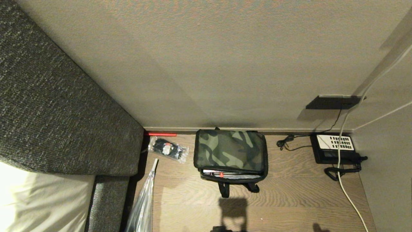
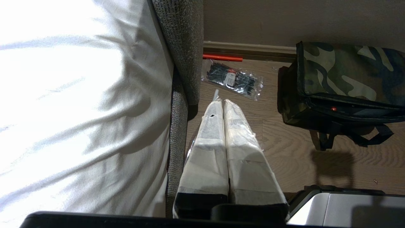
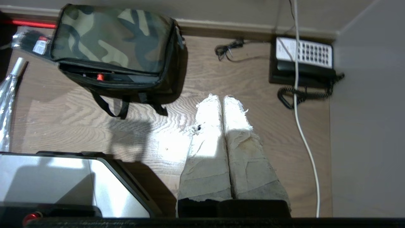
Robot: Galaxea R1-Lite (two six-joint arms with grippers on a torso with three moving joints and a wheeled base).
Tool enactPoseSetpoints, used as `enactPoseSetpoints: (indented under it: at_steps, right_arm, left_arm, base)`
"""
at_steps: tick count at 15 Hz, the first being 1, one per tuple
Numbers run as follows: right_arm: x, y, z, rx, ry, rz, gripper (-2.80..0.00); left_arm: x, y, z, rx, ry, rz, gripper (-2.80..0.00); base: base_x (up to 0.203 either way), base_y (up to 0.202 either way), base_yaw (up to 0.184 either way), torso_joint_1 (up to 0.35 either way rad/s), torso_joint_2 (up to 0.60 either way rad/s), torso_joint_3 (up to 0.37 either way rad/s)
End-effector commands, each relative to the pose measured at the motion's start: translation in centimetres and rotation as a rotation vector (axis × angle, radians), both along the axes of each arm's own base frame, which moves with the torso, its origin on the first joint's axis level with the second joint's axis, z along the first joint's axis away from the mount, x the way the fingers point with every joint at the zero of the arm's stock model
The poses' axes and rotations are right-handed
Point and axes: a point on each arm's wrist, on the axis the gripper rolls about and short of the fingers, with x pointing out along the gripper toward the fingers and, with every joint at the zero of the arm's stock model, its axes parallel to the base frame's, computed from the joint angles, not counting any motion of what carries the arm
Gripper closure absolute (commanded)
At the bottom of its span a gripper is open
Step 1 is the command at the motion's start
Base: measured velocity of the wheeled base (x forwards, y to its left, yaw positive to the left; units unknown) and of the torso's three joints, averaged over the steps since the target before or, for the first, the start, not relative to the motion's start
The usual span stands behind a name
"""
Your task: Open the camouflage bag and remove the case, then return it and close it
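Both tools are closed and empty: the right tool [image 3: 221, 98] hangs over bare floor [image 1: 289, 199], lower centre of its wrist frame, the left tool [image 2: 221, 102] beside the bed [image 2: 79, 110]. At centre of the head frame, against the wall, sits the camouflage bag [image 1: 230, 151] (lid slightly ajar), the case [image 1: 225, 173] showing inside.

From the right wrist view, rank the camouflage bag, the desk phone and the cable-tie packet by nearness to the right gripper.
1. Camouflage bag and desk phone, on opposite sides of the shut right gripper: too close to call.
2. Cable-tie packet, beyond the bag: farthest.
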Motion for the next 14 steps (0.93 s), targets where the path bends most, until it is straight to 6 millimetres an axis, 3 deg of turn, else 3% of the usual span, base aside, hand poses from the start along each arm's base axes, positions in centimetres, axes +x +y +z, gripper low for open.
enactPoseSetpoints:
  at_steps: [1,14]
  right_arm:
    - [-0.13,0.00,-0.24,-0.001,0.033,0.000,0.00]
    - [-0.13,0.00,-0.24,0.012,0.033,-0.002,0.00]
  left_arm:
    - [0.00,0.00,0.00,-0.001,-0.001,0.001,0.00]
    - [0.01,0.00,-0.04,0.001,0.004,0.002,0.00]
  base:
    - [0.000,0.000,0.000,0.000,0.00,0.000]
    - [0.000,0.000,0.000,0.000,0.00,0.000]
